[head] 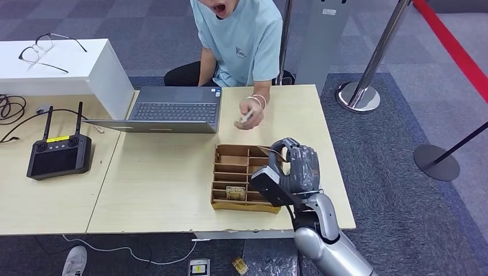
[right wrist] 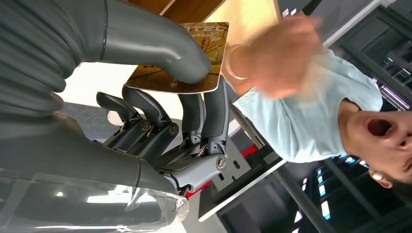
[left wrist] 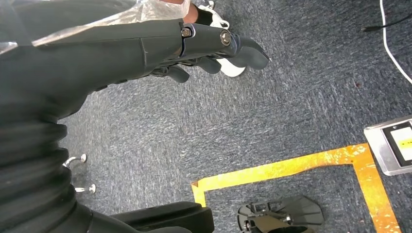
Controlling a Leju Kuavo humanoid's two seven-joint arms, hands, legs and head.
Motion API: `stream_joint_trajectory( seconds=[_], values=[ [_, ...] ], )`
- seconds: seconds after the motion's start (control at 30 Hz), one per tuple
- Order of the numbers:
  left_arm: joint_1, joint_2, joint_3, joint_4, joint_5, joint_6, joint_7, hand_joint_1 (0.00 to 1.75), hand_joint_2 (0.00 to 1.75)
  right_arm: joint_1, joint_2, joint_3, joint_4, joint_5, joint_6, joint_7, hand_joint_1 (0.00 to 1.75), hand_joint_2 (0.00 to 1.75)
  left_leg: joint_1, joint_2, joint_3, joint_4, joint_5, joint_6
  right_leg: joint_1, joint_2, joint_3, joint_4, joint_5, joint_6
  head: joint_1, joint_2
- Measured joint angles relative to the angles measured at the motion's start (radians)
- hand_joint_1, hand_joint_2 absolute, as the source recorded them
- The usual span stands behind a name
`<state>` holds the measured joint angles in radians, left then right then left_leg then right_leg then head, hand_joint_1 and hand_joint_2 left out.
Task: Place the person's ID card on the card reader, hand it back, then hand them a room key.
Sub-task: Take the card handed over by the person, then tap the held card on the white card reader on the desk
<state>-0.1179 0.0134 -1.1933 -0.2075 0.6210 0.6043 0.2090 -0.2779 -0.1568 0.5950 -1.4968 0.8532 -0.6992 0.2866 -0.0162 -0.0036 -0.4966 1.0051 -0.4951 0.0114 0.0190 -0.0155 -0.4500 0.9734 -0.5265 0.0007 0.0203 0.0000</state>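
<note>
My right hand (head: 296, 167) hovers over the right side of a brown cardboard organiser (head: 230, 167) on the table. Its thumb (right wrist: 160, 46) pinches a gold-brown hotel key card (right wrist: 216, 48) against the dark fingers (right wrist: 214, 116). Just beyond the card a person's hand (right wrist: 277, 58) is blurred; from the head view that hand (head: 248, 118) is raised above the table holding something small and pale. Another gold card (head: 236, 192) lies in a front compartment of the organiser. My left hand (left wrist: 209, 53) hangs over the carpet, fingers loosely apart, holding nothing.
A person in a light blue shirt (head: 239, 43) sits across the table. An open laptop (head: 172, 109) stands left of the organiser, with a black controller (head: 57, 152) further left. A white box with glasses (head: 52, 49) sits at the back left. Stanchions (head: 359, 95) stand to the right. A small grey device (left wrist: 393, 145) lies on the floor.
</note>
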Motion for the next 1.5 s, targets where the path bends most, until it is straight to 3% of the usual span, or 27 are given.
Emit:
stream_joint_trajectory(
  seconds=[0.2,0.37,0.43,0.77,1.03,1.5],
  values=[
    [0.0,0.0,0.0,0.0,0.0,0.0,0.0,0.0,1.75,0.013,0.004,-0.036,-0.016,0.035,0.0,0.002,1.75,1.75,0.0,0.0,0.0,0.0,0.0,0.0,0.0,0.0,0.0,0.0,0.0,0.0,0.0,0.0],
    [0.002,-0.001,0.0,0.0,-0.008,-0.004,0.007,0.0,1.75,0.073,0.039,-0.14,-0.086,0.386,-0.001,-0.003,1.75,1.75,0.0,0.0,0.0,0.0,0.0,0.0,0.0,0.0,0.0,0.0,0.0,0.0,0.0,0.0],
    [0.003,-0.002,-0.001,0.0,-0.01,-0.006,0.012,0.0,1.75,0.096,0.049,-0.19,-0.114,0.45,-0.001,-0.002,1.75,1.75,0.0,0.0,0.0,0.0,0.0,0.0,0.0,0.0,0.0,0.0,0.0,0.0,0.0,0.0],
    [0.004,-0.003,-0.002,0.0,-0.019,-0.006,0.008,0.0,1.75,0.174,0.046,-0.315,-0.167,0.601,0.0,0.156,1.75,1.75,0.0,0.0,0.0,0.001,0.0,0.0,0.0,0.0,0.0,0.0,0.0,0.0,0.0,0.0],
    [0.003,-0.002,-0.013,0.0,-0.03,-0.01,0.012,0.0,1.75,0.179,0.004,-0.334,-0.151,0.632,0.001,0.248,1.75,1.75,0.0,0.0,0.0,0.001,0.0,0.0,0.0,0.0,0.0,0.0,0.0,0.0,0.0,0.0],
    [0.0,-0.002,-0.021,0.0,-0.049,-0.013,0.006,0.0,1.75,0.162,-0.031,-0.321,-0.07,0.608,0.002,0.256,1.75,1.75,0.0,0.0,0.0,0.0,0.0,0.0,0.0,0.0,0.0,0.0,0.0,0.0,0.0,0.0]
  ],
)
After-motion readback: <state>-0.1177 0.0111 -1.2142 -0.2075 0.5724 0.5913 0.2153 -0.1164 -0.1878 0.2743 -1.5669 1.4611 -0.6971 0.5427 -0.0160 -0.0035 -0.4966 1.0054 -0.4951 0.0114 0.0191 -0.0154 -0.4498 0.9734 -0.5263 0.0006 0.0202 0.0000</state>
